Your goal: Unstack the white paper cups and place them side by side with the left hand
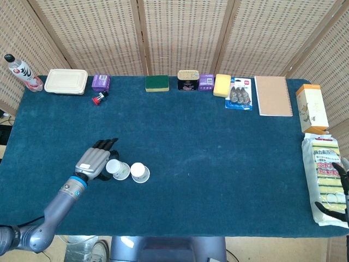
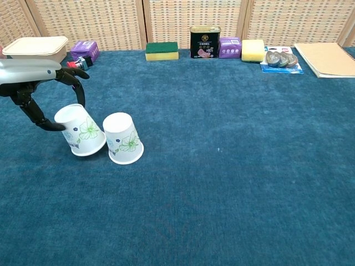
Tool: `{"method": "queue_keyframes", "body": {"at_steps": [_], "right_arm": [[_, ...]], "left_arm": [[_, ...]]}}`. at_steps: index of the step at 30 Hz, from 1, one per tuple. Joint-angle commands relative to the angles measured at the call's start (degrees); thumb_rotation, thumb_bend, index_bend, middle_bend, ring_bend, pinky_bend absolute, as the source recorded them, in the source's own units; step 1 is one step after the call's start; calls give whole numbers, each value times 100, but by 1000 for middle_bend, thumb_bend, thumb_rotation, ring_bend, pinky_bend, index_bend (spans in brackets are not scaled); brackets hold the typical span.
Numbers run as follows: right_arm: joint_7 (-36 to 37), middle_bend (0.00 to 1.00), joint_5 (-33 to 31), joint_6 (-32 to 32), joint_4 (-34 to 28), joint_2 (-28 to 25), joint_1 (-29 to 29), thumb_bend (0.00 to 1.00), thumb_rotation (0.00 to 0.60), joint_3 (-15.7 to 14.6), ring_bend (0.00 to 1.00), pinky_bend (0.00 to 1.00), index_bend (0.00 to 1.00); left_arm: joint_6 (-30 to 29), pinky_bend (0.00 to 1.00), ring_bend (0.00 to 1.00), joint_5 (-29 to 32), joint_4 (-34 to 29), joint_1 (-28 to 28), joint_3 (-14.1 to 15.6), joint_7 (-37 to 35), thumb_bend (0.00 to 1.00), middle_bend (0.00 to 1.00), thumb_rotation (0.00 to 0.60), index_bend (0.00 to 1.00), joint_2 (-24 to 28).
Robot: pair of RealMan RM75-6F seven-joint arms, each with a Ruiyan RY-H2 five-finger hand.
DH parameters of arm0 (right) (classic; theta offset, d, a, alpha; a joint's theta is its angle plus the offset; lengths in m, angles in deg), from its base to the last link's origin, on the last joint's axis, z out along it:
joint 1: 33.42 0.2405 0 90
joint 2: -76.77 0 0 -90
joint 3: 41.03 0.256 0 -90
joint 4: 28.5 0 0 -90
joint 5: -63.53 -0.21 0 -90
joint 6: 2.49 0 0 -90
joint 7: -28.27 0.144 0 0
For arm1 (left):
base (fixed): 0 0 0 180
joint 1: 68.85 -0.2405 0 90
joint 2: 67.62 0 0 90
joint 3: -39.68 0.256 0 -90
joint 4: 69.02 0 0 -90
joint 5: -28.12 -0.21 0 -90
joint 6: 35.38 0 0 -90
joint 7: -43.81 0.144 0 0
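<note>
I count two white paper cups near the table's front left corner. The left robot hand (image 1: 94, 162) grips the left cup (image 2: 81, 129), tilted and just beside the upturned right cup (image 2: 122, 138). My right robot hand (image 1: 339, 191) lies at the right edge; its grip I cannot tell.

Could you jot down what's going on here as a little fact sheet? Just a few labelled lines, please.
Setting: blue table before wicker screens
Left robot hand: holds the tilted cup, its rim low over the cloth
Other cup: upside down on the cloth, right beside the tilted one
Right robot hand: at the table's right edge, only partly visible
Back row: sponge, tin, notebook
</note>
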Motion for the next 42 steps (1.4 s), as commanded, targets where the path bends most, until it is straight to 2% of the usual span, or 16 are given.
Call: {"method": "queue_keyframes", "body": {"at_steps": [1, 15, 20, 31, 36, 39, 42], "right_arm": [[35, 0, -10, 5, 14, -8, 0, 0, 600, 5, 0, 0, 84], [61, 0, 0, 24, 20, -19, 11, 0, 600, 2, 0, 0, 89], [73, 0, -16, 18, 25, -18, 8, 0, 600, 11, 0, 0, 91], [122, 0, -12, -8, 31, -33, -4, 0, 600, 15, 0, 0, 91], [143, 0, -24, 3, 36, -39, -2, 0, 600, 19, 0, 0, 91], [153, 0, -22, -4, 38, -40, -6, 0, 600, 19, 0, 0, 92], [138, 0, -25, -9, 27, -39, -10, 0, 600, 18, 0, 0, 92]], "left_arm": [[-44, 44, 0, 68, 6, 45, -2, 95, 249, 0, 600, 384, -55], [-292, 44, 0, 580, 35, 276, -21, 676, 249, 0, 600, 370, -345], [-332, 44, 0, 669, -14, 327, -24, 754, 248, 0, 600, 295, -390], [-407, 44, 0, 665, -335, 291, -13, 674, 183, 0, 600, 23, -132], [-610, 44, 0, 116, -754, 19, -13, 271, 139, 0, 600, 0, 461], [-912, 44, 0, -619, -859, -335, 97, -100, 119, 0, 600, 0, 842], [-1457, 44, 0, -1592, -685, -843, 343, -490, 110, 0, 600, 0, 1032]]}}
